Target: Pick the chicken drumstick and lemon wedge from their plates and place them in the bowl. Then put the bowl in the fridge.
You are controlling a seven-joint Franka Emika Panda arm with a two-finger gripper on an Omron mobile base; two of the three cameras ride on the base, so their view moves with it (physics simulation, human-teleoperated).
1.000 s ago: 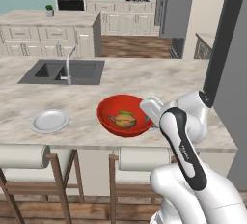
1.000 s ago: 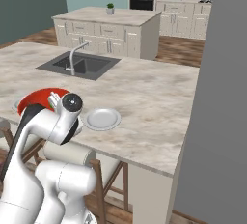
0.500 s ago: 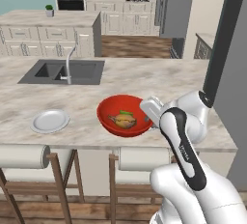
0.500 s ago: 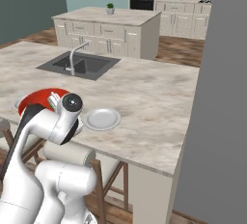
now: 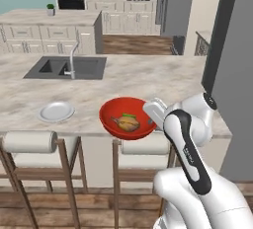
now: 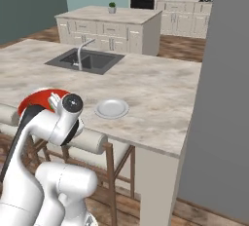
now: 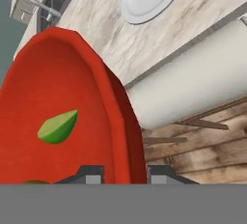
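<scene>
We see a kitchen w/ a marble worktop, sink at its far left, stools under its near edge. A red bowl is held up over the near edge of the worktop, its rim partly past the edge toward us. Inside it lie the chicken drumstick and the lemon wedge, so both food items are already in. One empty plate rests near the same edge, well to the left of the bowl; in the right base view a plate shows to the right of the arm.

The gripper is clamped on the bowl's right-hand rim: in the hand view its two dark fingertips stand either side of the red wall, one inside, one outside.

Vs. a second ago, our base has moved, taking arm and bowl along while the plate stayed on the worktop, and the grip on the rim is unchanged. We judge the grasp is settled and the bowl is already lifted. What's left is carrying the bowl to the fridge, the tall grey body at right. Held by one rim, the bowl may tilt and spill its contents.
</scene>
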